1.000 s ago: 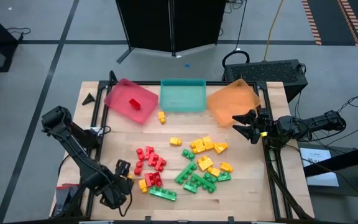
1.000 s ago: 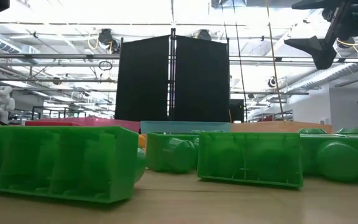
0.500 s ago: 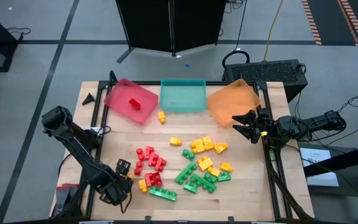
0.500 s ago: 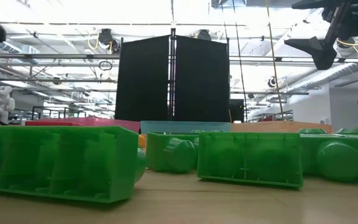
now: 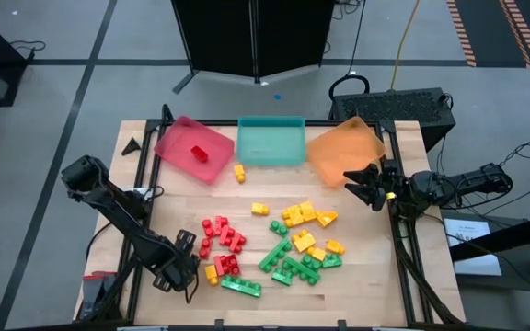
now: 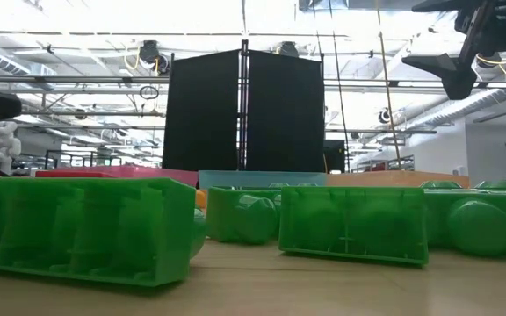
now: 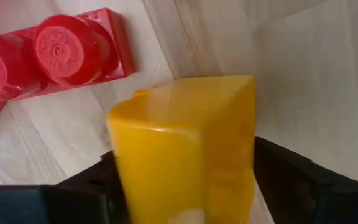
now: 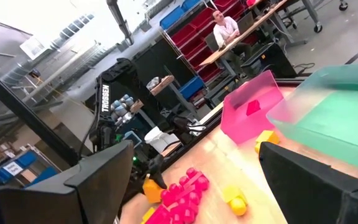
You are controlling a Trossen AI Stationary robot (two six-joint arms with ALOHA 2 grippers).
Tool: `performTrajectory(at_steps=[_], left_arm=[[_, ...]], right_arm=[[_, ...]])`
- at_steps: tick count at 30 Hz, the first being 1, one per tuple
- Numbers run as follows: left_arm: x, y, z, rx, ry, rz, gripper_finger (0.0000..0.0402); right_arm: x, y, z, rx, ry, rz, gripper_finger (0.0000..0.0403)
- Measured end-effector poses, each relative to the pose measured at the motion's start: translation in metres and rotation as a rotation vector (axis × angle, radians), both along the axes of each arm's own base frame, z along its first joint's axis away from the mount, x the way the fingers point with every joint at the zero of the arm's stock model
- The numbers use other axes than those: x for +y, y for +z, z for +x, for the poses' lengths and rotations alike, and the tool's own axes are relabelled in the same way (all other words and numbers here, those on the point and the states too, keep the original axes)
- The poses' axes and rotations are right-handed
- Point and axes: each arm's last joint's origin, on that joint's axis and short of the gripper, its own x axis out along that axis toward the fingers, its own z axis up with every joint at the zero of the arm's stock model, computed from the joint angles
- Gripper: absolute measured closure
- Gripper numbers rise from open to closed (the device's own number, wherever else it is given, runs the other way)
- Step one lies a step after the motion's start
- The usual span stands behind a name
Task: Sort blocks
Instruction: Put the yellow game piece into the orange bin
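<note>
Red, green and yellow blocks [image 5: 274, 244] lie loose on the wooden table's near middle. One yellow block [image 5: 212, 273] lies at the pile's near left, next to a red block [image 7: 73, 50]. My left gripper [image 5: 190, 267] points down over another yellow block, left of that one, open. In the left wrist view the yellow block [image 7: 185, 149] stands between the two dark fingers [image 7: 291, 180]. My right gripper [image 5: 368, 184] hangs open and level above the table's right edge, holding nothing. My left gripper comes from above with one finger on either side of the yellow block, which rests on the table. The block's top hides where the fingers meet its sides, so I cannot tell whether they touch it.
Three trays stand along the far edge: a red tray [image 5: 178, 138] with one red block [image 5: 199, 154] in it, a teal tray [image 5: 270, 140] and an orange tray [image 5: 343, 150]. A lone yellow block [image 5: 239, 171] lies before the teal tray. Green blocks [image 6: 77, 228] fill the low view.
My left gripper has come down toward the outer yellow block at the pile's near left, shifting a little toward the table's far side. The blocks have stayed in place.
</note>
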Motion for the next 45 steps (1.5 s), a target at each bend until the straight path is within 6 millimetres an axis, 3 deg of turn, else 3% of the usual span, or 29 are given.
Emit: performTrajectory(at_steps=[3,11,17,27,36,45], left_arm=[[0.001,0.000,0.002,0.007,0.011,-0.010,0.0162],[0.003,0.005,0.011,0.002,0.060,-0.029,0.0162],[0.003,0.022,0.027,-0.038,0.137,-0.059,0.0162],[0.024,0.091,0.072,-0.203,0.270,0.030,0.0163],[0.075,0.160,0.124,-0.559,0.400,0.136,0.0163],[0.117,0.210,0.167,-0.998,0.470,0.073,0.0163]], right_arm=[[0.000,0.000,0.000,0.001,0.000,0.000,0.0060],[0.000,0.000,0.000,0.001,0.000,-0.003,0.0060],[0.000,0.000,0.000,0.001,0.000,-0.003,0.0060],[0.000,0.002,0.000,-0.014,-0.002,-0.032,0.0060],[0.000,0.007,-0.001,-0.035,-0.014,-0.131,0.0060],[-0.003,0.038,-0.001,-0.157,-0.192,-0.345,0.0060]])
